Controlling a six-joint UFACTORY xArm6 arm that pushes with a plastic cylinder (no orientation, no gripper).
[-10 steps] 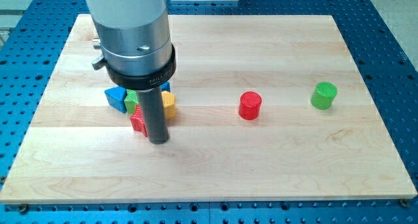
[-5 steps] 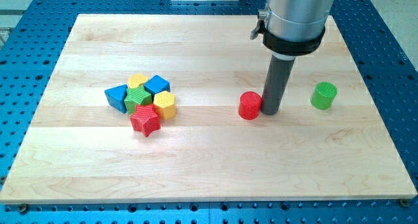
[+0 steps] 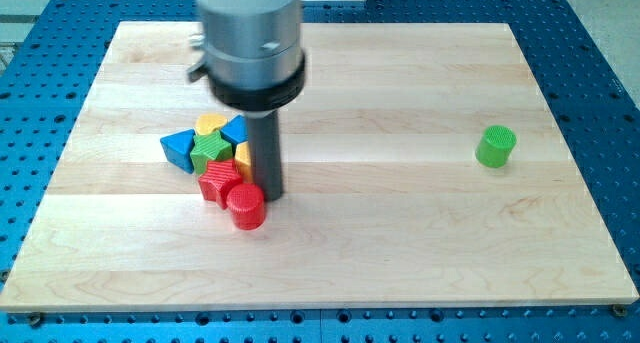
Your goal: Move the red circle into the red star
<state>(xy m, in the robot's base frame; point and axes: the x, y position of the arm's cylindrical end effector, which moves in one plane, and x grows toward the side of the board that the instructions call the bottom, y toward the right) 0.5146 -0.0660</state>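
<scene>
Red circle (image 3: 245, 205) is seen pressed against the red star (image 3: 218, 180), touching its near-right side, at the near edge of the block cluster on the board's left half. Tip (image 3: 268, 195) is set just right of and slightly behind the circle, touching or nearly so; contact can't be confirmed, since the rod hides that edge. So the circle lies to the near-left of the tip, w/ the star beyond it further left; the push line tip → circle → star runs leftward. No pincer is fitted, only a plain rod, so no open/closed state applies. Task is judged basically done: circle already against star. Any further shove would likely drive both into the green star (image 3: 210, 146), blue triangular block (image 3: 179, 147), yellow blocks (image 3: 211, 122) and blue cube (image 3: 236, 130) behind. Green cylinder (image 3: 496, 146) sits well apart at far right, irrelevant. Wooden board (image 3: 400, 243) is otherwise bare nearby.
</scene>
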